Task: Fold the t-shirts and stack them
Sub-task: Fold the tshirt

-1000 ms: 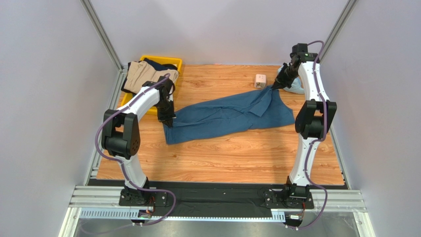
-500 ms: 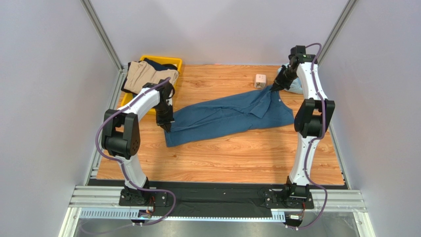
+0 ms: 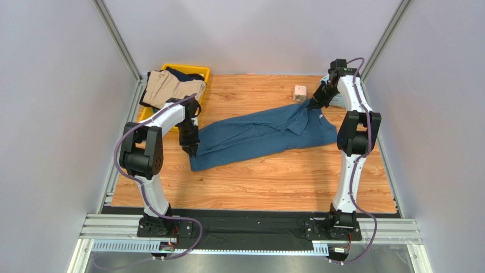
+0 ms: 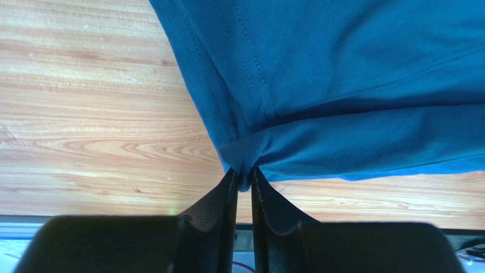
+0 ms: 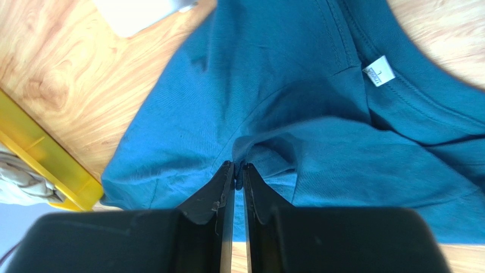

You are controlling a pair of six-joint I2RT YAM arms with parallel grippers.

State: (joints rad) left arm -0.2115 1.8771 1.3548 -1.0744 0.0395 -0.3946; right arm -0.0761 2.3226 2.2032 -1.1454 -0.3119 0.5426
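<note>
- Top external view: the dark teal t-shirt (image 3: pixel 262 136) lies in a long, rumpled diagonal band on the wooden table (image 3: pixel 256 182), running from the left side toward the far right. A tan garment (image 3: pixel 165 88) and a navy garment (image 3: pixel 185 74) are heaped over the yellow bin (image 3: pixel 202 71) at the far left.
- Left wrist view: the left gripper (image 4: pixel 243 179) has its fingers almost together, nipping a small tuck at a hemmed corner. The cloth puckers into the pinch.
- Right wrist view: the right gripper (image 5: pixel 238 168) is likewise nearly closed, pinching a fold near the neck end. The size label (image 5: pixel 379 71) sits off to the right.
- Handling, as a judgement: the shirt looks light, thin and limp. It should sag, crease and trail rather than hold any shape, and it is not fragile.
- Both holds are at the fingertips only, so the cloth could slip free under a pull.
- The best places to grip are the hem corners and shoulder seams, where the cloth is doubled and stitched. Both layers should be taken, and the shirt kept taut between the two arms.
</note>
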